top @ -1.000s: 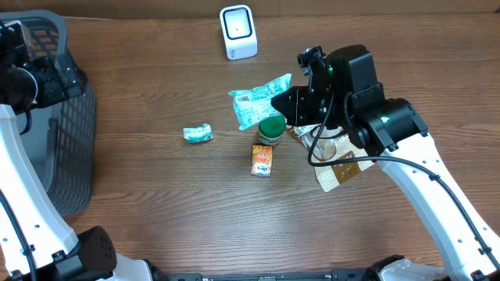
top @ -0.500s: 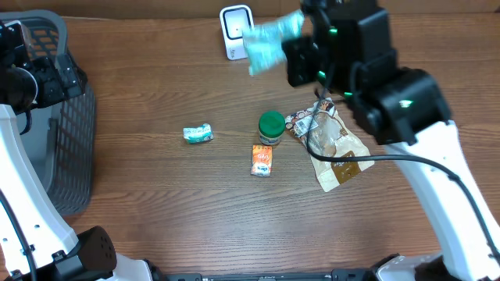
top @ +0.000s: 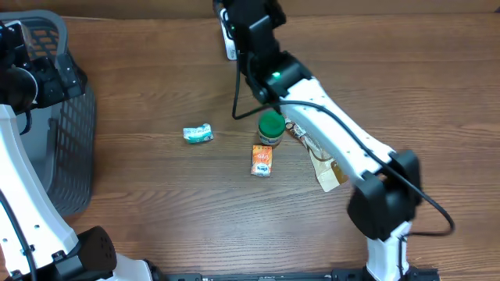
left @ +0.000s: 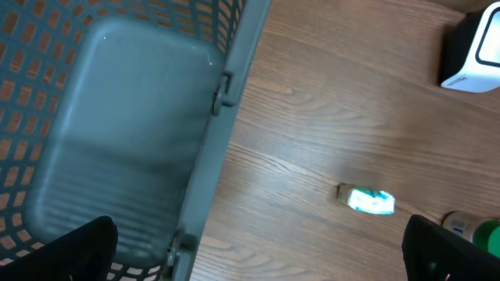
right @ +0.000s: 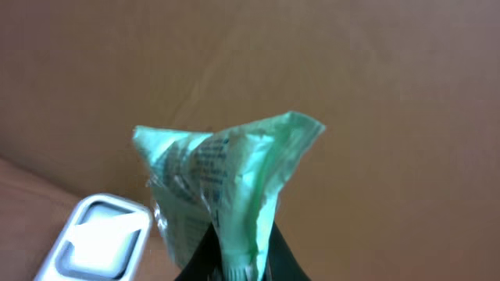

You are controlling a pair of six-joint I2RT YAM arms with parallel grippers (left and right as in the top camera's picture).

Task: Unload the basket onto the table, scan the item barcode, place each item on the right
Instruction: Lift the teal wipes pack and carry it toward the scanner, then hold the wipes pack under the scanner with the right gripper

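Right wrist view: the right gripper [right: 234, 264] is pinched shut on the bottom edge of a crumpled green packet [right: 223, 176]. The packet stands up at centre frame, and the white scanner [right: 98, 242] is near it at lower left. Overhead, that arm reaches to the top centre. A green-lidded jar [top: 271, 126], an orange packet [top: 262, 160], a small teal packet [top: 198, 134] and a brown bag [top: 326, 178] lie mid-frame. The left gripper [left: 258, 261] is spread wide, holding nothing, over the grey basket [left: 117, 117] at far left.

Basket [top: 74, 148] at left edge of table [top: 156, 218]. Scanner [right: 98, 248] at far edge, bag [right: 223, 187] held just beside it. Packet [top: 198, 134] mid-table; jar [top: 271, 127] to its right; box [top: 262, 160] before jar; pouch [top: 326, 173] right of jar.
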